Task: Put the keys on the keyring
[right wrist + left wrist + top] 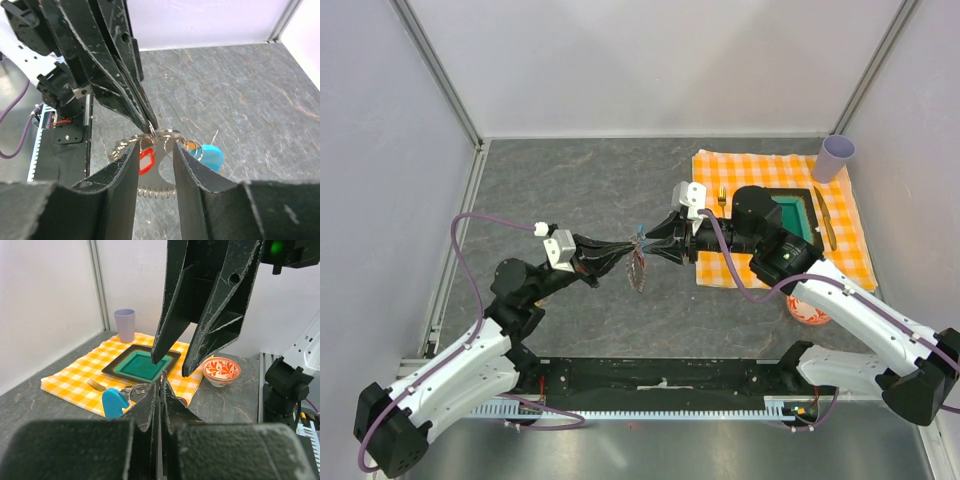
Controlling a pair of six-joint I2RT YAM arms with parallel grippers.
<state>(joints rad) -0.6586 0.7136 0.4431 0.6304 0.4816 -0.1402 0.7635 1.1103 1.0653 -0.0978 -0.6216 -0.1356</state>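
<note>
My left gripper (631,248) is shut on a thin metal ring at the top of the keyring (637,271), holding it above the table. From that ring hang the flat grey piece with a beaded edge, the curved blue piece (210,156) and the key with its red head (146,161). My right gripper (649,243) faces the left one tip to tip. It is open, its fingers (123,175) on either side of the rings and the red head without pinching them. In the left wrist view the blue piece (114,402) shows beside my shut fingertips (159,390).
An orange checked cloth (720,165) lies at the right, carrying a teal square plate (812,200), a fork (722,197) and a knife (823,228). A purple cup (837,157) stands at its far corner. A red-patterned bowl (807,312) sits under the right arm.
</note>
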